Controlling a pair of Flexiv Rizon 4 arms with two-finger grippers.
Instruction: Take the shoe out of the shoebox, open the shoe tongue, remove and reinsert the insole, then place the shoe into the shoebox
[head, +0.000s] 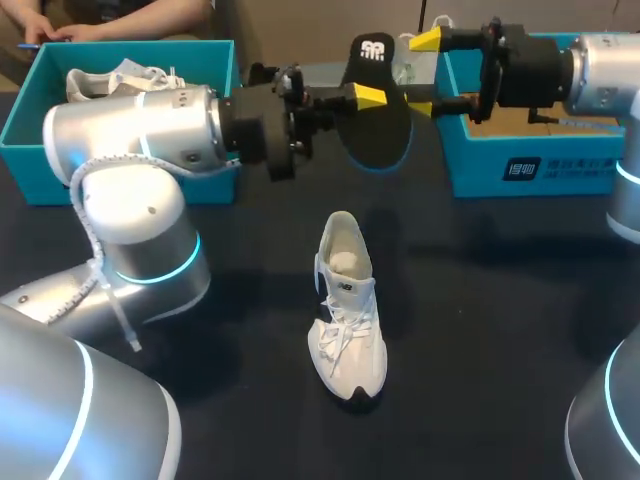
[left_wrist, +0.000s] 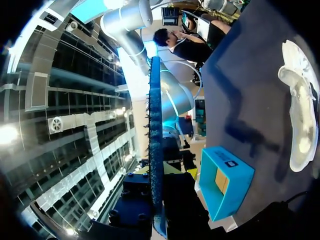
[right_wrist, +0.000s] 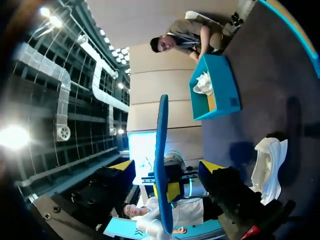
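The black insole hangs upright above the table's far middle, with my left gripper shut on it from the left. My right gripper stands open at the insole's right side, one yellow tip above and one below, not pressing it. In the right wrist view the insole stands edge-on between the spread tips of my right gripper. In the left wrist view the insole rises edge-on out of my left gripper. The white shoe lies on the dark table, toe toward the front edge.
A teal shoebox at the far left holds another white shoe. A second teal box stands at the far right, under my right arm. My left arm's elbow bulks over the left part of the table.
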